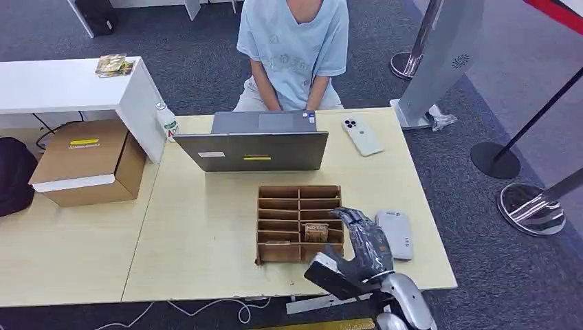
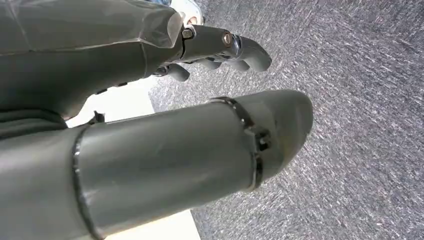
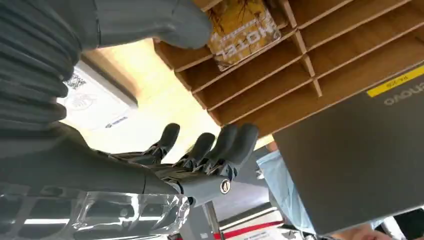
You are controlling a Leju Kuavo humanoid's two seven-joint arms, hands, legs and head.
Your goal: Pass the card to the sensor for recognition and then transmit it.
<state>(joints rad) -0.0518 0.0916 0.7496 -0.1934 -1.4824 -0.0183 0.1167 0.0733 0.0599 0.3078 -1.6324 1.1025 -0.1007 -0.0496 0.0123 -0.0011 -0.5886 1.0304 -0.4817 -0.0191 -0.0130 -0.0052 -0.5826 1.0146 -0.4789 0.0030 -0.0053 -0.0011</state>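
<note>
A yellow-brown hotel card (image 1: 316, 232) stands in a slot of the brown cardboard organizer (image 1: 300, 194) at the table's middle; the right wrist view shows the card (image 3: 243, 29) close up. My right hand (image 1: 364, 247) hovers at the organizer's near right corner, holding nothing. Its thumb (image 3: 170, 22) lies right beside the card and its fingers (image 3: 210, 147) are spread apart from it. The flat grey-white sensor (image 1: 394, 234) lies on the table just right of this hand. My left hand (image 2: 165, 145) hangs over grey carpet with nothing in it.
An open grey laptop (image 1: 254, 150) stands behind the organizer, and a person in a light blue shirt (image 1: 295, 48) sits beyond it. A white phone (image 1: 361, 135) lies at the far right. A cardboard box (image 1: 88, 161) and a bottle (image 1: 166, 121) are on the left.
</note>
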